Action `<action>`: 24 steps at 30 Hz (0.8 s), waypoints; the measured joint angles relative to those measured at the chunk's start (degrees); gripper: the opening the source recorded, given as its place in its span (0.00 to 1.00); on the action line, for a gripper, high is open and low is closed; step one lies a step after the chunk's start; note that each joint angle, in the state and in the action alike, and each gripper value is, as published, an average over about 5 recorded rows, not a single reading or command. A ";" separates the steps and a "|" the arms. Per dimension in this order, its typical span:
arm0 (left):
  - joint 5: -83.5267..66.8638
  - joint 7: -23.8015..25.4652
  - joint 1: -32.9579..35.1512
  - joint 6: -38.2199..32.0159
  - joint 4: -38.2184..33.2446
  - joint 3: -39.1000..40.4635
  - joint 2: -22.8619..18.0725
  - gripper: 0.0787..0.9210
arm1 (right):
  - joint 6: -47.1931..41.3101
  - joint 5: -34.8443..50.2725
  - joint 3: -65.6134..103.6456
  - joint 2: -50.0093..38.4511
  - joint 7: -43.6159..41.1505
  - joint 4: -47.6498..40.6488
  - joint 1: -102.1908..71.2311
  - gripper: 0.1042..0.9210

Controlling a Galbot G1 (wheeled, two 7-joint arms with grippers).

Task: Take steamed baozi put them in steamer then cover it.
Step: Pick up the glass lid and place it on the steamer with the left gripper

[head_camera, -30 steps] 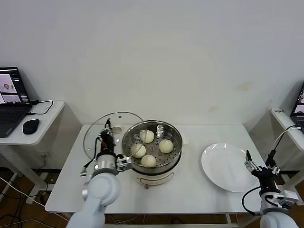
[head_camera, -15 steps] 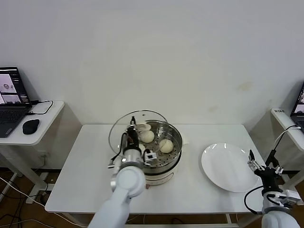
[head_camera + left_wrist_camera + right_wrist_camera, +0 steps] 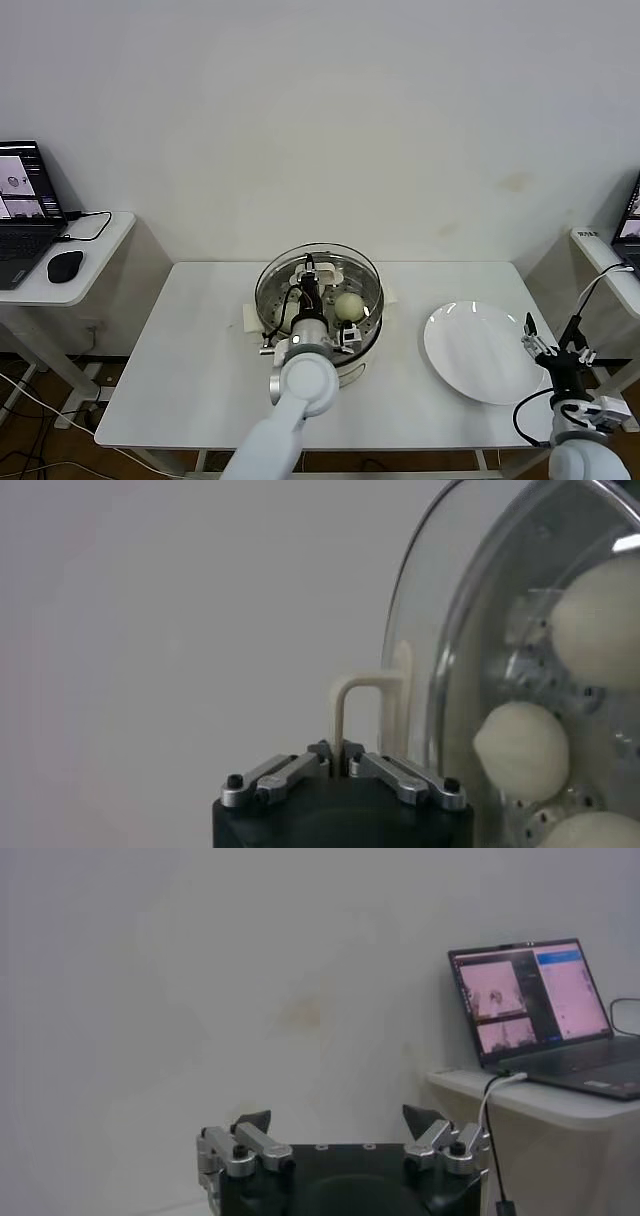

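The left gripper [image 3: 311, 283] is clamped on the cream handle [image 3: 352, 712] of the glass lid [image 3: 318, 285], its jaws pinched together on the handle's thin bar, as the left wrist view shows plainly. The lid hangs from that grip directly over the steamer [image 3: 368, 318], its metal rim roughly in line with the steel basket's rim in the head view. Whether the rim has actually seated on the basket or rides just above it cannot be told from here.

Just beyond the gripper, through the glass, lie the steamed baozi [image 3: 520, 750]. The wrist view shows three of them on the perforated floor, and the head view shows one clearly past the gripper, the rest partly or wholly hidden behind the arm. The steamer sits on its white pot base on the white table [image 3: 180, 360].

Well off to the gripper's right on the same table is the white plate [image 3: 478, 352], with no buns on it. The right gripper [image 3: 557, 358] is parked near the table's right edge beyond the plate, jaws spread wide and holding nothing.

The loading looks finished, judging by the bare plate and the buns in the basket. What is left appears to be the tail of the covering step: settling the lid squarely on the rim, letting go of the handle, and drawing the arm clear.
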 measured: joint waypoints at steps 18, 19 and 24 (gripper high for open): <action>4.31 2.56 0.85 -0.04 0.98 0.63 -1.31 0.06 | 0.01 -0.02 0.18 -0.01 -0.04 -0.59 0.44 0.88; 4.35 2.70 0.83 -0.02 0.98 0.71 -1.35 0.06 | 0.02 -0.02 0.20 -0.03 -0.05 -0.60 0.41 0.88; 4.54 3.28 0.70 0.02 1.10 1.01 -1.51 0.06 | 0.06 -0.02 0.33 -0.08 -0.07 -0.64 0.28 0.88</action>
